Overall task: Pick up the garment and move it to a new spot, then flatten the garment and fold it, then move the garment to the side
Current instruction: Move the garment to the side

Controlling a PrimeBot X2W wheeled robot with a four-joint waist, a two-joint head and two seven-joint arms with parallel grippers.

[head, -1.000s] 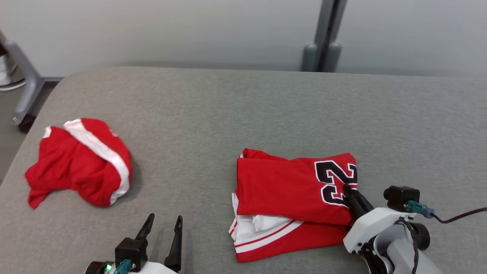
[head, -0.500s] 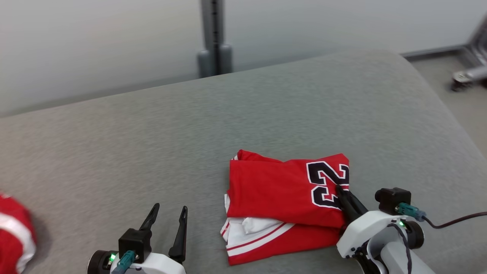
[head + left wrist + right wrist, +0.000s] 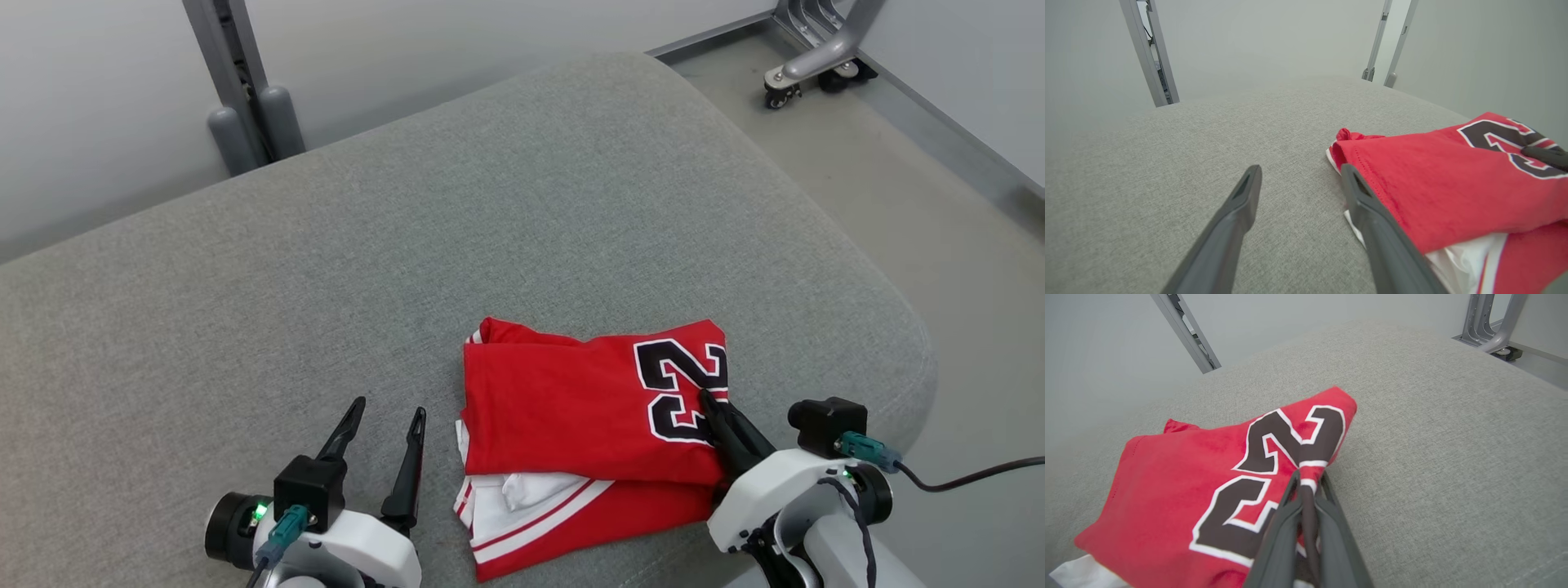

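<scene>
Right gripper point(image 3: 709, 402), head view: lower right, fingers closed on the right edge of the garment point(image 3: 571, 408), at the black, white-edged number point(image 3: 682, 390). Garment: red with white trim, folded into a rough rectangle, lying near the front right corner of the grey padded surface point(image 3: 408, 245). Left gripper point(image 3: 389, 408): lower left, fingers moderately apart, holding nothing, just beside the garment's left edge. Grey post point(image 3: 237, 90) behind the surface; wheeled metal frame point(image 3: 816, 49) on the floor at upper right.

Left wrist view: left gripper point(image 3: 1301, 171) with fingers spread over bare grey fabric point(image 3: 1167, 143); the right-hand finger lies along the garment's point(image 3: 1433, 183) near edge. White layer shows beneath the red top fold. One dark finger of the right gripper point(image 3: 1543, 155) rests on the number at far right.

Right wrist view: right gripper point(image 3: 1309, 477) pinching a ridge of red cloth between both fingers. Garment point(image 3: 1180, 477) extends to the left; grey surface point(image 3: 1433, 437) to the right.
</scene>
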